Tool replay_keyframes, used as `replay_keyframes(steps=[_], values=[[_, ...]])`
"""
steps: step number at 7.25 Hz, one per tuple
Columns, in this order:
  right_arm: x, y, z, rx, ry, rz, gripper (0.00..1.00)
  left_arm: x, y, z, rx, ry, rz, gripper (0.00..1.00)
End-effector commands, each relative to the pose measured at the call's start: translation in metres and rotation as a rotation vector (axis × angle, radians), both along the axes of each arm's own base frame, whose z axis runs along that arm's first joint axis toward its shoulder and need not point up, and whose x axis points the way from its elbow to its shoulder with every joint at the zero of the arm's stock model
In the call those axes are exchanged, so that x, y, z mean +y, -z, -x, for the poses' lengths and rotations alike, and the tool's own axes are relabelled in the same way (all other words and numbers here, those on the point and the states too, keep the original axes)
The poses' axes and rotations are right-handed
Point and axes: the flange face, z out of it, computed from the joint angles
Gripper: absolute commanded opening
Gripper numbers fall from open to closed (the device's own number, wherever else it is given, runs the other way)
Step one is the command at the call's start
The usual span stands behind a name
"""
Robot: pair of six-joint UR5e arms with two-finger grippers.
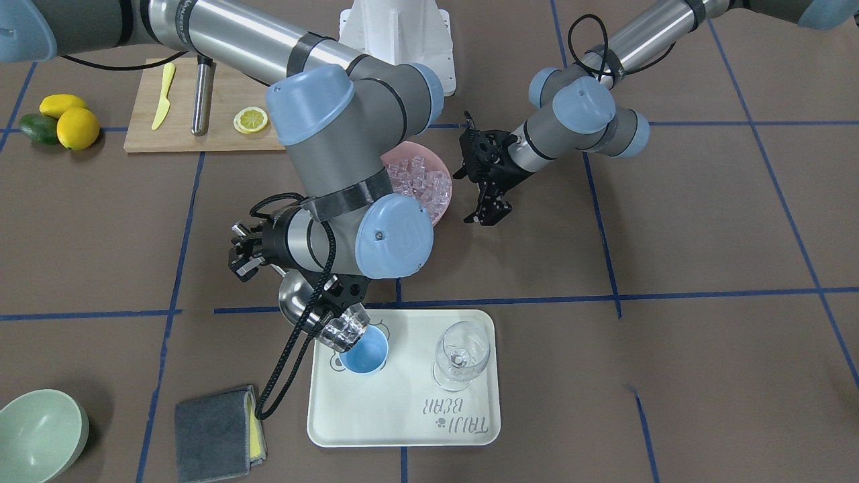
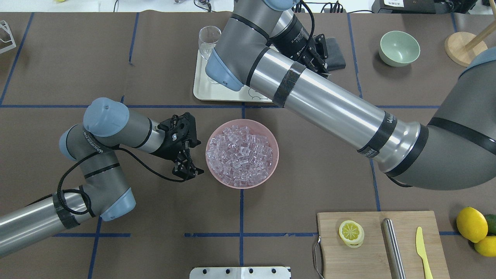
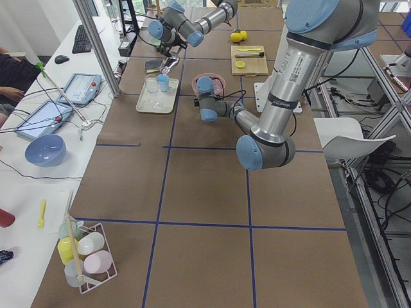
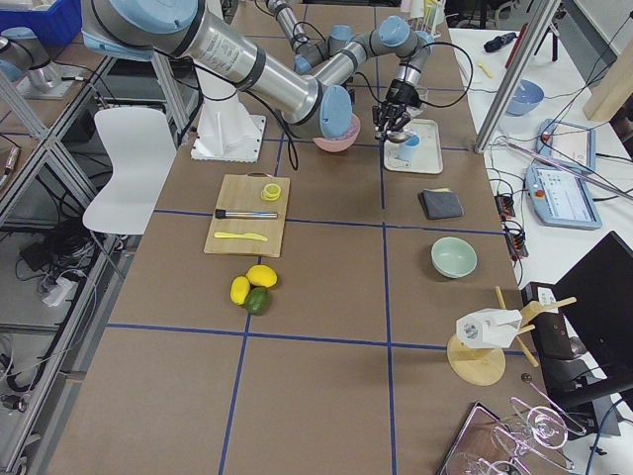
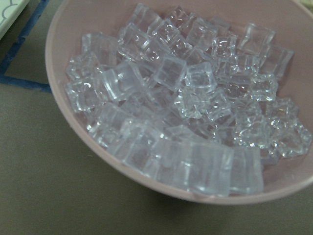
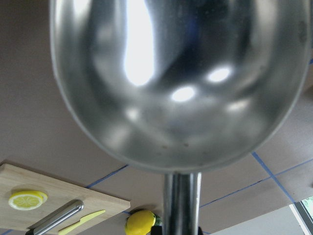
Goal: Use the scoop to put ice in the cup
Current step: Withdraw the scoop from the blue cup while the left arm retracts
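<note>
My right gripper is shut on the rod handle of the steel scoop. The scoop is tilted mouth-down over the rim of the light-blue cup, with several clear ice cubes at its lip. The visible inside of the cup is plain blue. The scoop's shiny back fills the right wrist view. A pink bowl heaped with ice sits mid-table. My left gripper is open and empty just left of that bowl. The left wrist view shows the ice close up. In the overhead view my right arm hides the cup.
The cup stands on a cream tray beside a clear wine glass. A grey cloth and a green bowl lie nearby. A cutting board holds a lemon slice, a steel cylinder and a yellow knife, with lemons beside it.
</note>
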Motion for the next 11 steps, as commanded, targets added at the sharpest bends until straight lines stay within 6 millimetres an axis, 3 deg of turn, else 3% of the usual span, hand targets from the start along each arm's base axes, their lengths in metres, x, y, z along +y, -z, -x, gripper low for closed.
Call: replay_keyframes(steps=[1,3,4,6,7,8,9,10,11], values=[[-0.003,0.002,0.002,0.022,0.010,-0.007,0.00,0.000,0.003,0.002,0.004,0.004,-0.003,1.00],[-0.004,-0.001,0.001,0.032,0.014,-0.009,0.00,-0.019,0.003,0.029,0.007,0.052,-0.007,1.00],[-0.005,0.000,-0.001,0.029,0.011,-0.012,0.00,-0.028,-0.004,0.057,0.005,0.090,-0.009,1.00],[-0.003,0.008,-0.021,-0.025,-0.025,-0.041,0.00,-0.073,-0.016,0.110,-0.056,0.198,0.032,1.00],[-0.001,-0.017,-0.045,-0.092,-0.089,-0.007,0.00,-0.087,-0.013,0.130,-0.095,0.252,0.055,1.00],[0.009,-0.023,-0.073,-0.145,-0.181,-0.017,0.00,-0.103,-0.017,0.153,-0.154,0.303,0.099,1.00],[0.023,-0.034,-0.102,-0.185,-0.254,-0.059,0.00,-0.109,-0.023,0.170,-0.208,0.351,0.130,1.00],[0.031,-0.061,-0.146,-0.291,-0.332,-0.029,0.00,-0.108,-0.037,0.183,-0.266,0.405,0.148,1.00],[0.032,-0.083,-0.177,-0.369,-0.384,-0.007,0.00,-0.103,-0.052,0.198,-0.301,0.463,0.140,1.00]])
